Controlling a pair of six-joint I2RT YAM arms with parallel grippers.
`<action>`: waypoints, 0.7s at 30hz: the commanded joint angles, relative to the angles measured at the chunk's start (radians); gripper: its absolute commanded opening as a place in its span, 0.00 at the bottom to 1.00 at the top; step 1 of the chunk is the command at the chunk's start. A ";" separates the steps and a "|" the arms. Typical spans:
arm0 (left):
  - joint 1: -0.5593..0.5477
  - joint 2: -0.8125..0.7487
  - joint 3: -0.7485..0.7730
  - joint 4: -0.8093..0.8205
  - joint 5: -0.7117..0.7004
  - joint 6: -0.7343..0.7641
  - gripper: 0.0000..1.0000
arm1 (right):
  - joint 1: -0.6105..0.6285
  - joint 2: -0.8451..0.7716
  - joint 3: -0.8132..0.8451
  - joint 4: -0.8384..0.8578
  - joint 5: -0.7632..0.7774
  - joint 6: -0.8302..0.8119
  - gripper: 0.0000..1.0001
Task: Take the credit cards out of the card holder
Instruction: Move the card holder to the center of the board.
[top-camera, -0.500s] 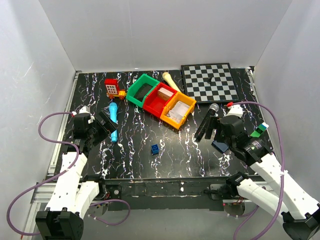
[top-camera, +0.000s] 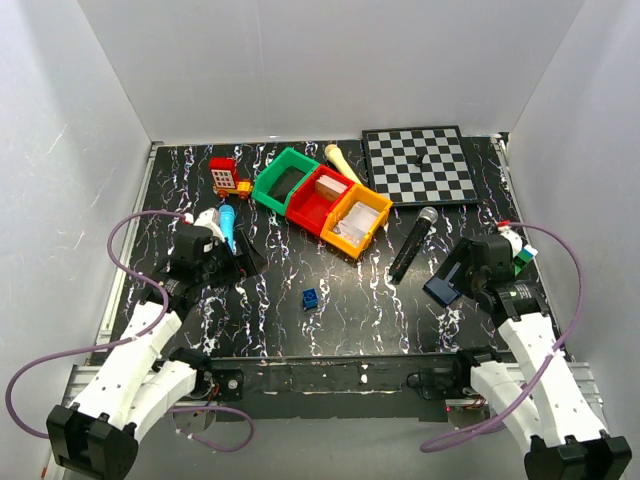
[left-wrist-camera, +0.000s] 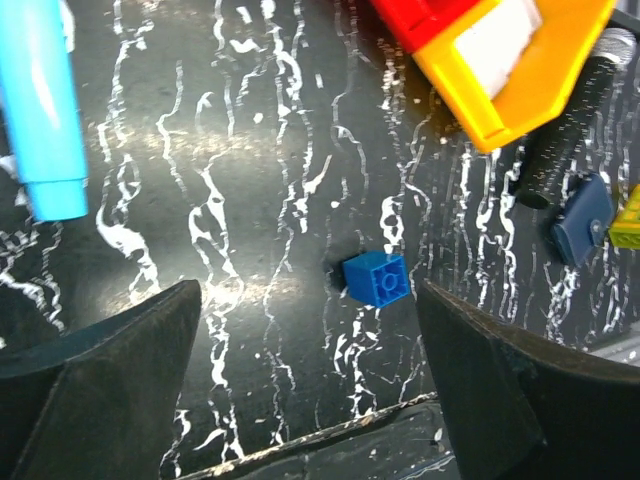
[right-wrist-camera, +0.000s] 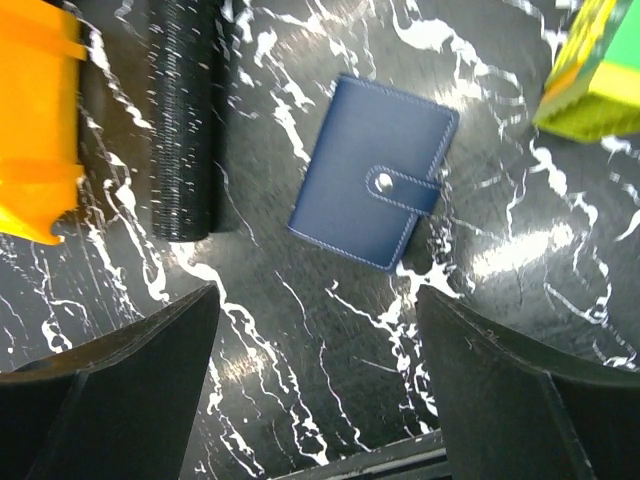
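The card holder (right-wrist-camera: 375, 187) is a dark navy-blue case lying flat and closed on the black marbled table, its strap snapped shut. It also shows small in the top view as the card holder (top-camera: 441, 291) and at the right edge of the left wrist view (left-wrist-camera: 580, 220). The credit cards are hidden inside it. My right gripper (right-wrist-camera: 315, 295) hangs open just short of the holder, touching nothing; in the top view it (top-camera: 462, 270) sits at the holder's right. My left gripper (left-wrist-camera: 308, 290) is open and empty over the table at the left (top-camera: 240, 262).
A black microphone (top-camera: 412, 243) lies just left of the holder. Green (top-camera: 283, 178), red (top-camera: 318, 198) and orange (top-camera: 355, 222) bins stand mid-table, a chessboard (top-camera: 420, 163) behind. A small blue cube (left-wrist-camera: 377, 278), a cyan toy microphone and a green-yellow block (right-wrist-camera: 595, 60) lie nearby.
My right gripper has drawn back to the right, off the microphone, and now sits by the card holder. My left gripper has swung rightward toward the table's middle.
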 joint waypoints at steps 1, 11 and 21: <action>-0.027 0.000 -0.022 0.111 0.059 -0.004 0.87 | -0.087 0.014 -0.052 0.000 -0.094 0.089 0.87; -0.068 0.040 -0.056 0.197 0.104 -0.013 0.86 | -0.210 0.141 -0.129 0.088 -0.165 0.169 0.82; -0.076 0.020 -0.069 0.218 0.108 -0.018 0.85 | -0.256 0.299 -0.106 0.158 -0.157 0.158 0.79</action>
